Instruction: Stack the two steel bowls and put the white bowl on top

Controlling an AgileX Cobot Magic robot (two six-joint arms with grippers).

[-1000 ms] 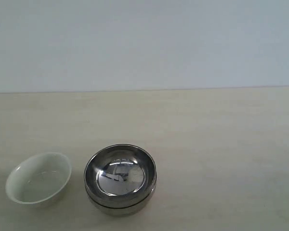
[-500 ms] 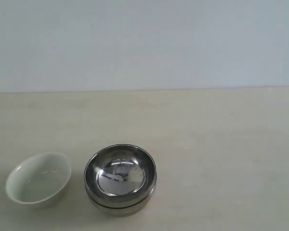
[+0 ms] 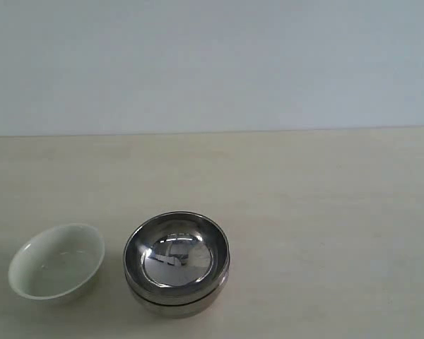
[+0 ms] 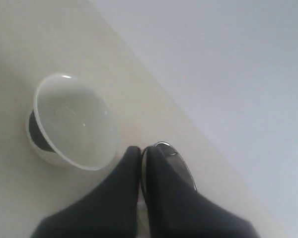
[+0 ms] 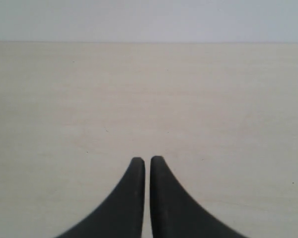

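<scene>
Already nested, the two steel bowls sit as one stack at the near middle of the bench. Just left of the stack the white bowl stands upright, apart from it, not yet on top. Up off the bench, the left gripper has its fingers pressed together, holding nothing. Likewise the right gripper is closed and empty, over bare bench.

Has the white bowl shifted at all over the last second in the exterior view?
No. The white bowl keeps the same gap to the stacked steel bowls on its right.
</scene>
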